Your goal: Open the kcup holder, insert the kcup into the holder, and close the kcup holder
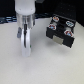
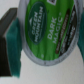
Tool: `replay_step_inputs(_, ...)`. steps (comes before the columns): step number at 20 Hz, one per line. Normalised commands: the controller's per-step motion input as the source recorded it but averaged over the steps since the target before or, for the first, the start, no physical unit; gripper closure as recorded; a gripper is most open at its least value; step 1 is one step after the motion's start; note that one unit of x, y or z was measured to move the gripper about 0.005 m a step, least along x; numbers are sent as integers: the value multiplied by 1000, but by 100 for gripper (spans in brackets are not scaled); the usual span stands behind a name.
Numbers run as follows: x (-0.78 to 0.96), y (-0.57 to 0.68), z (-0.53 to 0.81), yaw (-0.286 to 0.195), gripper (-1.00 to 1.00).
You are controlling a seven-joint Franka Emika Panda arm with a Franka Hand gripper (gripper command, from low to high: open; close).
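Note:
In the wrist view the kcup fills most of the picture, showing its round green lid with white lettering and a whitish rim. One black finger with a teal pad lies right against the cup's rim; the other finger's teal pad shows at the right edge, against the cup's far side. My gripper looks shut on the kcup. In the exterior view the gripper hangs low over the white table and hides the kcup. The kcup holder, a black box with light labels on its front, stands apart on the exterior view's right.
The white table spreads under the gripper and holder. Dark clutter lies along the far edge behind the arm.

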Motion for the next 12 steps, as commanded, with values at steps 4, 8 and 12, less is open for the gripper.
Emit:
replay_step_inputs(4,93,382,822,3,100)
replay_step_inputs(8,108,504,850,8,100)
replay_step_inputs(12,62,609,724,17,100)
